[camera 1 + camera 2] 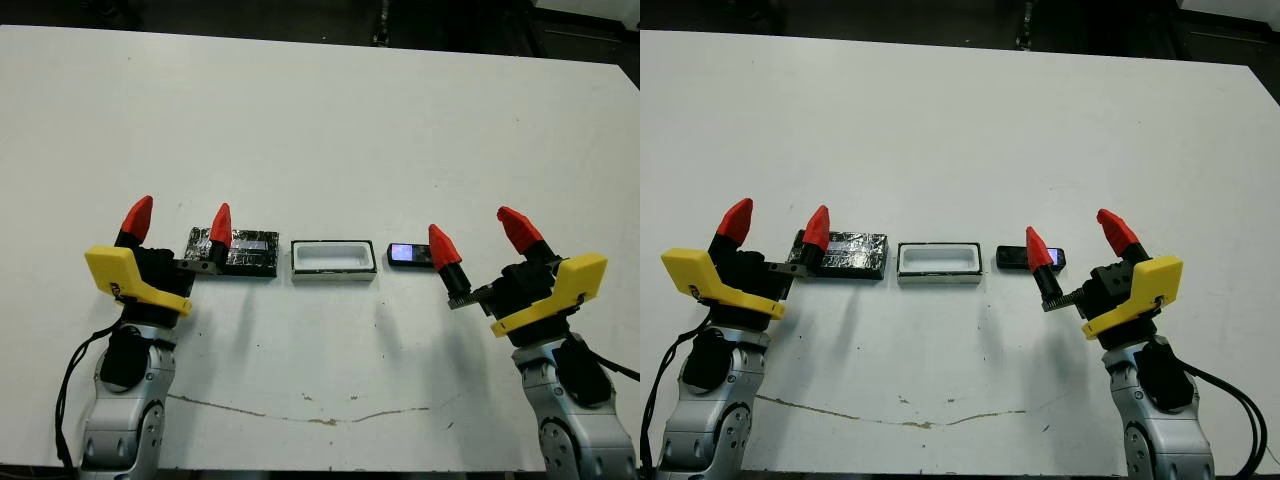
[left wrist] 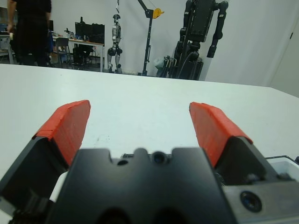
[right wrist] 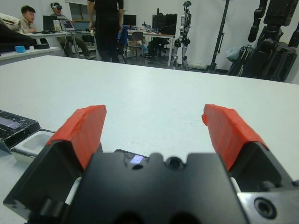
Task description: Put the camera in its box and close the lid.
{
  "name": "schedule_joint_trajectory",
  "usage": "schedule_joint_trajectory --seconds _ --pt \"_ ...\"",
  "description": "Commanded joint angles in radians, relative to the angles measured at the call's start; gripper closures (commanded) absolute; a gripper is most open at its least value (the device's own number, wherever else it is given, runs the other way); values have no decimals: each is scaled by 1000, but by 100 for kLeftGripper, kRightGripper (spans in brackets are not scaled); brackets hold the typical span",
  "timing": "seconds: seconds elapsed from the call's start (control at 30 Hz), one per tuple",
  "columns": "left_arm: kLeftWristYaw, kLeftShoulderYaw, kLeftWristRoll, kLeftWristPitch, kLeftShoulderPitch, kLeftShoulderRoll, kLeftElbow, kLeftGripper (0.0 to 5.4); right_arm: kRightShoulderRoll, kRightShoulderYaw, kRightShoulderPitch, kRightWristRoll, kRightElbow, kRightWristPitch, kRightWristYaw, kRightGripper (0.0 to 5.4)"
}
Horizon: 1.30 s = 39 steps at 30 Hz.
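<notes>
On the worktop, lid (image 1: 240, 250), box (image 1: 333, 258) and camera (image 1: 408, 255) lie in a row. Left claw (image 1: 178, 222) and right claw (image 1: 480, 238) hover with fingers apart, holding nothing.

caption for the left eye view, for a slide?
Open grippers, left and right, flank lid, empty box and camera.

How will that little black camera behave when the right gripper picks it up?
The camera looks rigid and flat, so it probably won't roll or flop. Its smooth casing may slip between the right gripper fingers. Lying low on the table, it leaves little edge to grasp.
</notes>
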Motion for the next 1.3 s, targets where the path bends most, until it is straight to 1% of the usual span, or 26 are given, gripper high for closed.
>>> schedule_joint_trajectory --seconds 0.03,0.23,0.37,0.5,0.6,0.7,0.77,0.83,0.93,1.0,1.07,1.13,1.17,1.27,1.3 --pt "-4 1 -11 -2 4 -3 5 2 -10 -4 12 3 0 4 3 0" --pt "-3 3 -2 -6 1 3 13 2 -10 3 17 1 8 -8 14 0" --pt "9 -2 30 -15 4 3 17 2 -17 -5 17 3 10 0 21 0" --pt "4 -2 15 -9 6 -4 13 2 -55 -39 -17 21 32 10 50 0" --pt "3 -2 9 -8 8 -5 13 2 -124 -70 -74 18 68 20 88 0" --pt "2 -3 9 -15 8 -4 17 2 -209 -100 -152 37 129 33 159 0" --pt "6 -4 14 -15 8 -3 17 2 -271 -113 -216 49 183 50 219 0" --pt "4 -4 14 -13 8 0 15 2 -337 -110 -295 50 266 46 302 0" --pt "8 -4 10 -11 9 -4 14 2 -424 -83 -411 56 401 42 462 0" --pt "12 -6 15 -15 10 -7 17 2 -474 -47 -489 52 493 55 573 0" --pt "16 -8 25 -21 10 -7 20 2 -500 -5 -554 38 573 55 669 0" --pt "19 -10 29 -24 10 -8 22 2 -517 55 -613 -10 646 16 750 0" --pt "17 -11 26 -23 9 -9 21 2 -521 84 -642 -34 691 -17 797 0" --pt "13 -10 11 -17 10 -12 19 2 -518 156 -726 -88 820 -89 925 0" --pt "14 -10 13 -16 11 -11 18 2 -513 177 -749 -103 855 -99 957 0"
